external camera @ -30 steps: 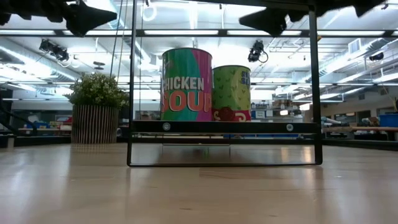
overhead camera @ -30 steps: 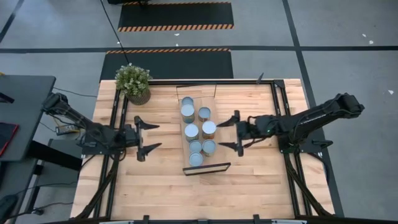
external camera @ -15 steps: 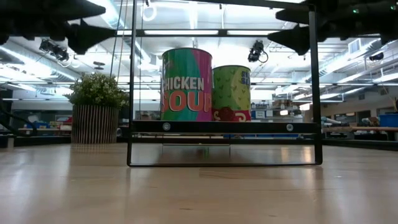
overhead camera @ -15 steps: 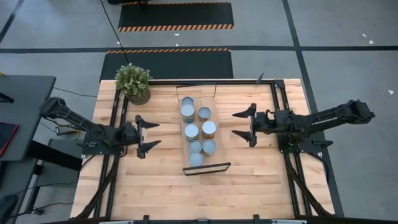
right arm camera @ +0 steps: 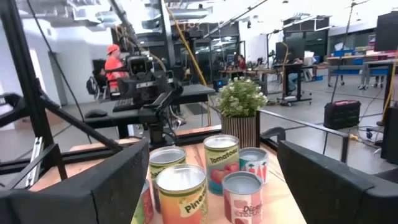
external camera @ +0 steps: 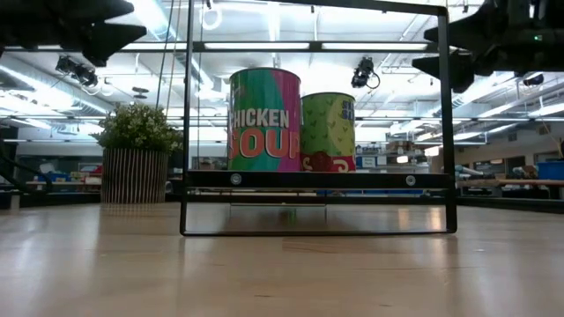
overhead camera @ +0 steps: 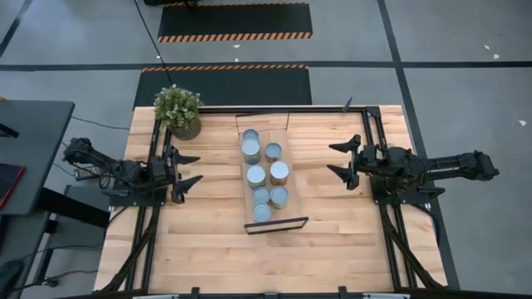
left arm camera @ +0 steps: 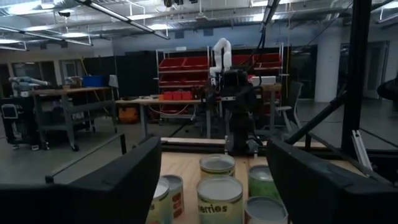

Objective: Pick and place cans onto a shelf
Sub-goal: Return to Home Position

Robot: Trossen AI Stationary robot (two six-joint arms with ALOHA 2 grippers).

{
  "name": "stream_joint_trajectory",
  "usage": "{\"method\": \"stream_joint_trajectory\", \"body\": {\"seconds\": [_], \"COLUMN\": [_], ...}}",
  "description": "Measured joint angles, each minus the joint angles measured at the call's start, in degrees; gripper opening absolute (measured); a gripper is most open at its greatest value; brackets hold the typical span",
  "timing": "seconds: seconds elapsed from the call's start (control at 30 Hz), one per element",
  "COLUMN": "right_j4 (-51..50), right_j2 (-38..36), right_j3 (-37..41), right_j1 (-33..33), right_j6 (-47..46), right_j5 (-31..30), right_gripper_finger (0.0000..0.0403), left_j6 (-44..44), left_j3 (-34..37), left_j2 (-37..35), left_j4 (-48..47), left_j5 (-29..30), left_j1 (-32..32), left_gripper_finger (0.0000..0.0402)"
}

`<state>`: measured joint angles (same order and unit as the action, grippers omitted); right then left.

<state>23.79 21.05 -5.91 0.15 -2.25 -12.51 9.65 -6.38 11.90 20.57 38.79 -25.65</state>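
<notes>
Several cans [overhead camera: 256, 175] stand upright on their bottoms in two rows on the shelf [overhead camera: 246, 189], a pale board with black end frames at the table's middle. The low view shows a pink-green soup can [external camera: 264, 120] and a green can [external camera: 328, 132] on the shelf's board [external camera: 317, 179]. My left gripper [overhead camera: 198, 168] is open and empty to the left of the shelf, and its wrist view [left arm camera: 214, 149] looks at the cans [left arm camera: 219, 198]. My right gripper [overhead camera: 331, 159] is open and empty to the right of the shelf; its wrist view [right arm camera: 212, 149] also shows the cans [right arm camera: 181, 190].
A potted green plant [overhead camera: 179, 110] stands at the table's far left corner, beyond my left gripper. Black frame rails [overhead camera: 155, 158] run along the table's left and right sides [overhead camera: 371, 149]. Bare wooden tabletop [overhead camera: 274, 257] lies near the front edge.
My left gripper has drawn back from the shelf toward the table's left edge, and my right gripper toward the table's right edge. Both have stayed open and empty. The cans have not moved.
</notes>
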Motion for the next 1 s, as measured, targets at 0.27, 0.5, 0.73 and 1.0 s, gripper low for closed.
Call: {"method": "stream_joint_trajectory", "body": {"seconds": [0.27,0.5,0.73,1.0], "right_j4": [-4.7,-5.5,-2.9,-2.4], "right_j2": [-5.7,-6.2,-6.2,-6.1], "right_j3": [1.5,1.9,5.3,5.5], "right_j1": [-7.8,-18.7,-23.4,-24.7], "right_j6": [-3.7,-5.3,-6.5,-8.1], "right_j5": [7.9,15.2,15.1,10.1], "right_gripper_finger": [0.0361,0.0361,0.0361,0.0361], "left_j6": [0.1,1.6,1.6,6.4], "left_j3": [5.8,5.8,5.8,5.8], "left_j2": [-2.3,-2.3,-2.3,-2.3], "left_j4": [6.0,6.5,2.6,2.5], "left_j5": [-0.3,-2.2,0.3,0.4], "left_j1": [4.3,10.0,10.3,10.4], "left_gripper_finger": [0.0239,0.0168,0.0103,0.0055]}}
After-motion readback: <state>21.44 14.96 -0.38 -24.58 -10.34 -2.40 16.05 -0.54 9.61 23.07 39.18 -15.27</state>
